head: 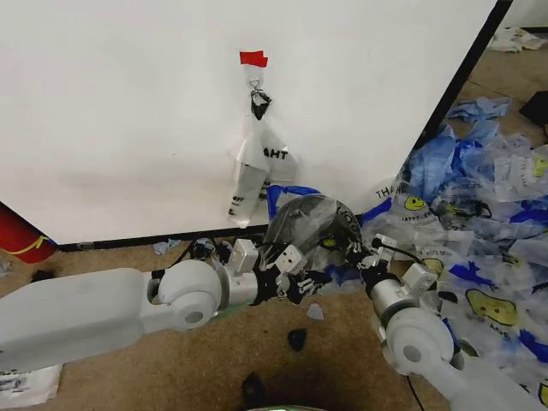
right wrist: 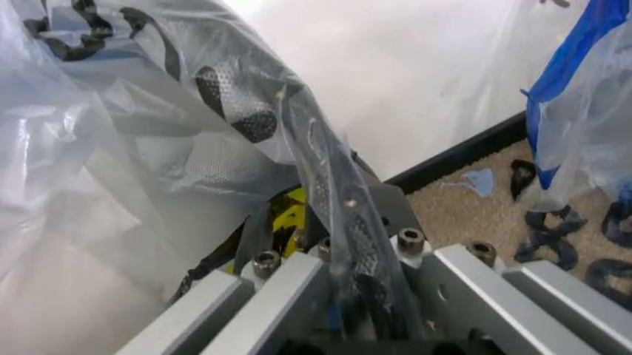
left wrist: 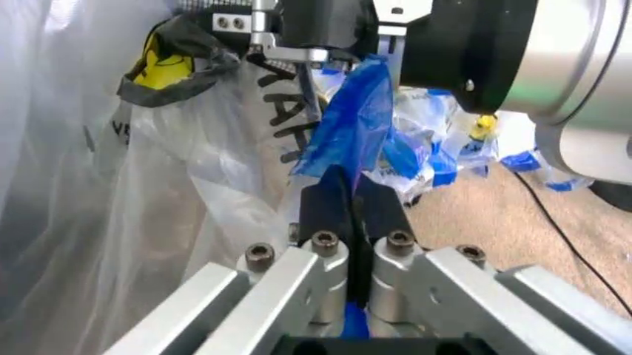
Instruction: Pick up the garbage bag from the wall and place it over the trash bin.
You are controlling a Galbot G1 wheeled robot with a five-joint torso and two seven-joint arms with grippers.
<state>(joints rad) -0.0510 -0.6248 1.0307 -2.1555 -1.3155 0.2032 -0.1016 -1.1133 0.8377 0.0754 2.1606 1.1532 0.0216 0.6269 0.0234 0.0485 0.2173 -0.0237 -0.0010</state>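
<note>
Bag (head: 310, 219): thin clear crinkled film with black print, a yellow patch and blue handle strips; it is seen draped over the bin, low in front of the wall's base
Bin (head: 341, 224): round black mesh, its rim seen through the film in the right wrist view (right wrist: 242, 111)
Left tool (head: 295, 272): fingers (left wrist: 331, 211) are pressed flat together, and a blue handle strip (left wrist: 356, 122) is pinched between them, in the left wrist view; it is held just in front of the bin, touching the film
Right tool (head: 366, 253): jaws are closed, with film and the mesh rim clamped between them, in the right wrist view; it is placed at the bin's right side
Wall (head: 128, 111): smooth plain white panel, black strip along the base, red tape (head: 253, 58) high up
Narrow bag (head: 257, 163): clear, hung under the tape, "AHT" letters legible, flat against the wall
Floor (head: 171, 368): brown short-pile carpet; a loose heap of clear and blue bags (head: 488, 214) is piled to the right, close against the right arm
Red cylinder (head: 19, 235): curved, smooth, at the wall's left end, well apart from the bin
Edges: the wall's right edge runs slantwise just behind the heap
Open room: bare carpet is left between the two arms and toward the robot, with a few dark scraps on it
</note>
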